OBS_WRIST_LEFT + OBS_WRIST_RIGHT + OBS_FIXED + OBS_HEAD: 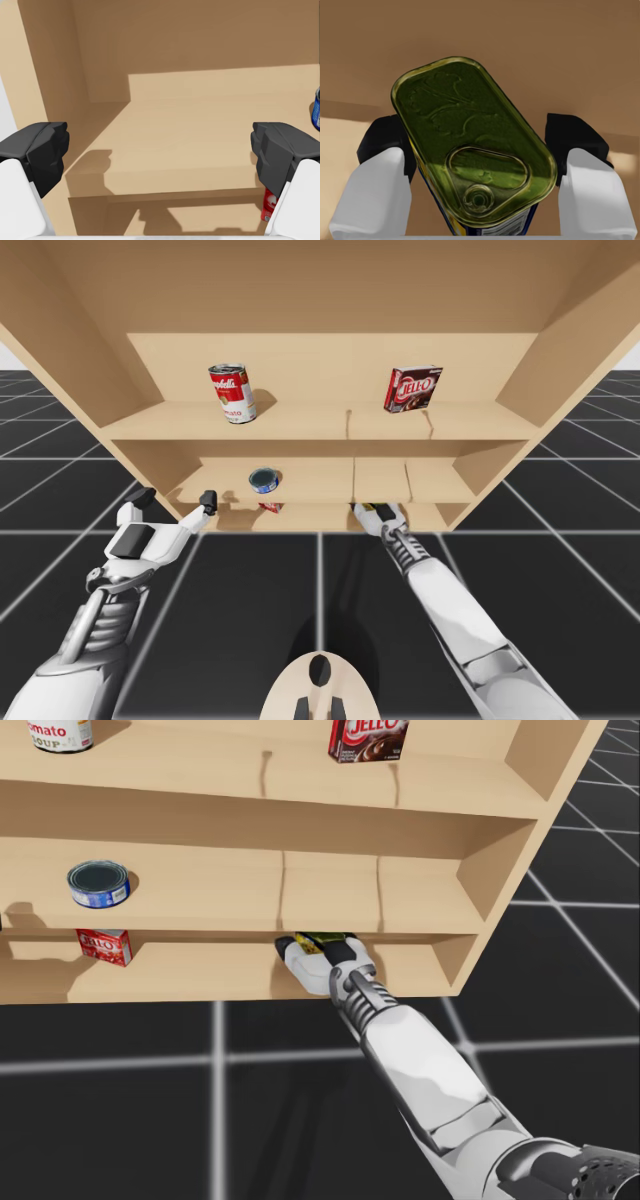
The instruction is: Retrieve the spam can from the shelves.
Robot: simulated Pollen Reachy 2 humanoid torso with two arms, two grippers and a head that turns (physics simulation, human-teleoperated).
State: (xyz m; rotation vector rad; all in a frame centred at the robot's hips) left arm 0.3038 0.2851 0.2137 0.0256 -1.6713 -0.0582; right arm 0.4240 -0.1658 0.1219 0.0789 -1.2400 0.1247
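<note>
The spam can [475, 145] is a rectangular tin with a gold-green pull-tab lid and blue and yellow sides. It sits between the fingers of my right gripper [482, 142], and both dark pads press its sides. In the head view the can [320, 940] and my right gripper [312, 956] are tucked into the lowest shelf opening, near the middle of the wooden shelves [330, 422]. From above, my right gripper [372, 508] reaches under the middle board. My left gripper [177, 502] hangs open in front of the shelves' left end, holding nothing.
A red and white soup can [232, 392] and a dark red box [413, 388] stand on the top shelf. A flat blue tin [98, 883] lies on the middle shelf. A small red box [104, 946] sits on the lowest shelf, left of my right gripper.
</note>
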